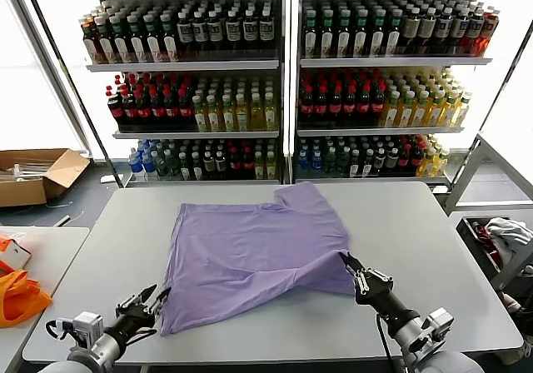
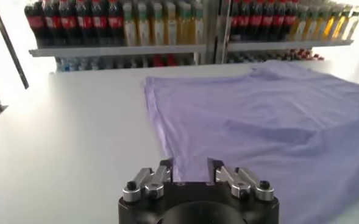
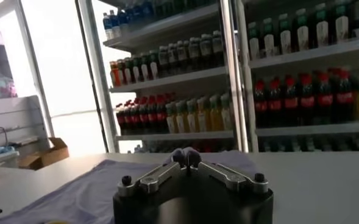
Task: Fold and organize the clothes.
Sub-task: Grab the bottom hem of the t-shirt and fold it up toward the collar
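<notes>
Your left end effector (image 1: 158,295) is open beside the lavender T-shirt's (image 1: 250,252) hem corner; the right end effector (image 1: 350,264) is pinched together at the other corner, perhaps on cloth; thin fabric may slip if you lift unevenly off the desk (image 1: 416,223).

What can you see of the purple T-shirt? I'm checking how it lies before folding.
The lavender T-shirt of thin, soft fabric lies spread but rumpled on the grey table, plain side up, one sleeve toward the shelves. The left hand is open beside its near left corner; the right hand grips its near right edge.
</notes>
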